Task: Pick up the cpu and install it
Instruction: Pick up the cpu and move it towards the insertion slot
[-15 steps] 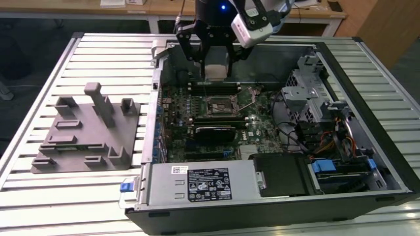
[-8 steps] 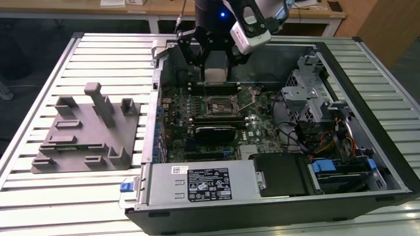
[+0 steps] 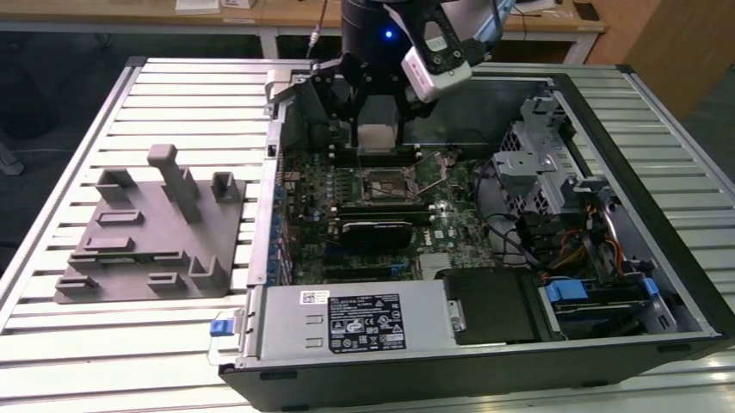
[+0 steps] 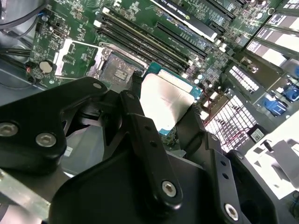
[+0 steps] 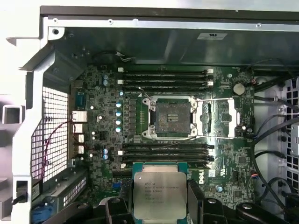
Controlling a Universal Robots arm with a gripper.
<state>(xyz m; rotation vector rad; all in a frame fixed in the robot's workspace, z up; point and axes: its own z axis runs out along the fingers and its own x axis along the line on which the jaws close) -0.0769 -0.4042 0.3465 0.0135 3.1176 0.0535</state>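
- In the second wrist view, the fingers [image 4: 140, 126] of the gripper [image 4: 163, 105] cover two opposite edges of the cpu [image 4: 163, 91].
- In the exterior view, the arm [image 3: 367, 26] is cut off above the wrist.
- The near wall of the computer case [image 3: 460, 379] runs out of frame.

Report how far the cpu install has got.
Done: the cpu is picked up, clamped in the gripper by two opposite edges. In hand: it hangs over the board, clear of the socket. Left: seating it; the socket is empty, and its frame is swung open.
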